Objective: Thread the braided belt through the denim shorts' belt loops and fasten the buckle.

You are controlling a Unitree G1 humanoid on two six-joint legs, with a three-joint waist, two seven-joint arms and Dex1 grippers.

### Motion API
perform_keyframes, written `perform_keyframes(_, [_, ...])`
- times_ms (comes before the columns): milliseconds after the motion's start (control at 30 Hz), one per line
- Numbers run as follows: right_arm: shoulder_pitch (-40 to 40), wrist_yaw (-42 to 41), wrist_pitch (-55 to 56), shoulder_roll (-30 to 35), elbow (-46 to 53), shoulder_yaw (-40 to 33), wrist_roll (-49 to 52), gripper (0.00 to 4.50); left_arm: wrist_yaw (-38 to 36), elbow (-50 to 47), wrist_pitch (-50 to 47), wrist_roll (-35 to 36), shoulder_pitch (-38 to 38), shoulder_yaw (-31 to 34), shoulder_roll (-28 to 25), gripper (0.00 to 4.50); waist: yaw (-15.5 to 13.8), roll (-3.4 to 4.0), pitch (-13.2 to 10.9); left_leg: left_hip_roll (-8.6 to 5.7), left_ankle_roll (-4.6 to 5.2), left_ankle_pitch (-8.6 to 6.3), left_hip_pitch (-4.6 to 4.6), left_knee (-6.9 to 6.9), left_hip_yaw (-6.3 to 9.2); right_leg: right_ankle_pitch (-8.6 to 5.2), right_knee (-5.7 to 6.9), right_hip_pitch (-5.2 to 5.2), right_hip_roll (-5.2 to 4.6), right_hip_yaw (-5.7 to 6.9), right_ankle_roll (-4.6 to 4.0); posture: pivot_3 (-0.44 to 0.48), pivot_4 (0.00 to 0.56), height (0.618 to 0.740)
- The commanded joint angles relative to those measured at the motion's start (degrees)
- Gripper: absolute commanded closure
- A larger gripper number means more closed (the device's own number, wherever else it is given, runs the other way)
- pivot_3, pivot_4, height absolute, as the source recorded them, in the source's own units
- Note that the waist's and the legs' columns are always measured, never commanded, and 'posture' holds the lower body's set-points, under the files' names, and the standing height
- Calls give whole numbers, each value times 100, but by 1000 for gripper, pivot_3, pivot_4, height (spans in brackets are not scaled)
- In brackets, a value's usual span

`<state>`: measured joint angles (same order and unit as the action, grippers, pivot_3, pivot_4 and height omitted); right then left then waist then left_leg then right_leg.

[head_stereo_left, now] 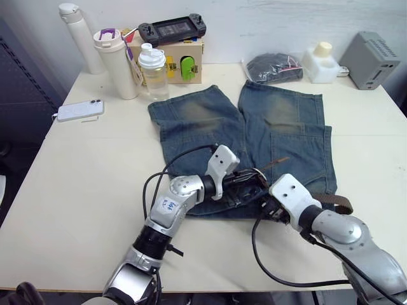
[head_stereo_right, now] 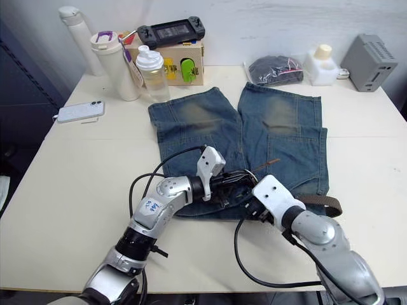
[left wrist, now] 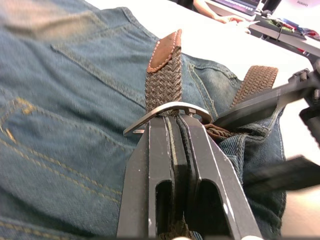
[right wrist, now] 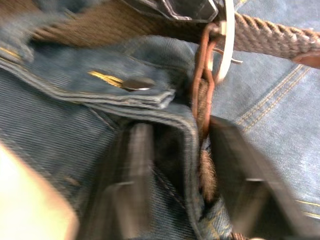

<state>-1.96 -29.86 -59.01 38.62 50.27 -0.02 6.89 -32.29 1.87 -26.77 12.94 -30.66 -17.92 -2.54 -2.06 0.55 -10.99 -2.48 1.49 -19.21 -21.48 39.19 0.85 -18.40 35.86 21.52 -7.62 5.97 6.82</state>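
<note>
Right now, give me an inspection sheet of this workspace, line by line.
Surface: cream table.
Job's things: denim shorts spread flat; braided belt passed through the buckle at the waistband.
Clutter: phone, two bottles, shaker cup, wooden box, game controller, bagged dark bundle, grey device.
Grippers: left gripper shut on the belt; right gripper open, straddling the waistband.
Cables: black cables on both arms.
Surroundings: white wall.

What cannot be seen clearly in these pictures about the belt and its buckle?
- Eye views: the buckle hides behind both arms at the waistband.
- Left wrist view: the left gripper covers the buckle's prong.
- Right wrist view: blur; the right gripper fingers straddle the denim shorts waistband, grip unclear.
- Braided belt: loops passed, not countable.
</note>
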Motion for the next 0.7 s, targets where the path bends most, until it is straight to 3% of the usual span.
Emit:
perform_keyframes(33, [-123, -708, -140, 292, 587, -1226, 704, 201, -61, 4, 243, -77, -50, -63, 92, 4500, -32, 0, 0, -1, 0, 0, 0, 0, 0, 0, -1, 0, 0, 1, 0, 0, 150, 690])
perform_keyframes(133, [-277, -1187, -25, 675, 510, -1938, 1151, 201, -78, 45, 304, -86, -58, -74, 95, 4500, -71, -1, -1, 0, 1, 0, 0, 1, -1, 0, -3, 0, 0, 2, 0, 0, 150, 690])
perform_keyframes(233, [-368, -1298, 710, 1199, 181, -1950, 898, 201, -99, 61, 369, -113, -61, -104, 96, 4500, -86, -1, -1, 3, 2, 0, 0, 1, 1, 0, -17, -2, 0, 0, 0, 0, 150, 690])
perform_keyframes(400, [-127, -830, 3116, 2394, -918, -688, -1118, 201, -88, -16, 779, -288, -111, -158, 62, 4500, -100, -9, -5, -1, 2, 0, 1, 2, -7, 0, -21, -3, -3, -3, 1, 0, 150, 690])
perform_keyframes(533, [-310, -568, 4279, 2563, -1546, -189, -1980, 201, -97, -33, 1377, -683, -204, -257, -117, 4500, -96, -11, -7, -1, 3, 2, 1, 2, -8, 1, -20, 0, -4, 1, 1, 0, 150, 690])
perform_keyframes(700, [-550, -562, 4824, 2401, -1925, 60, -2398, 201, -124, 61, 1873, -1036, -264, -339, -284, 4500, -99, -12, -7, 1, 1, 3, 1, 2, -9, 1, -20, -1, -2, 6, 1, 0, 150, 690])
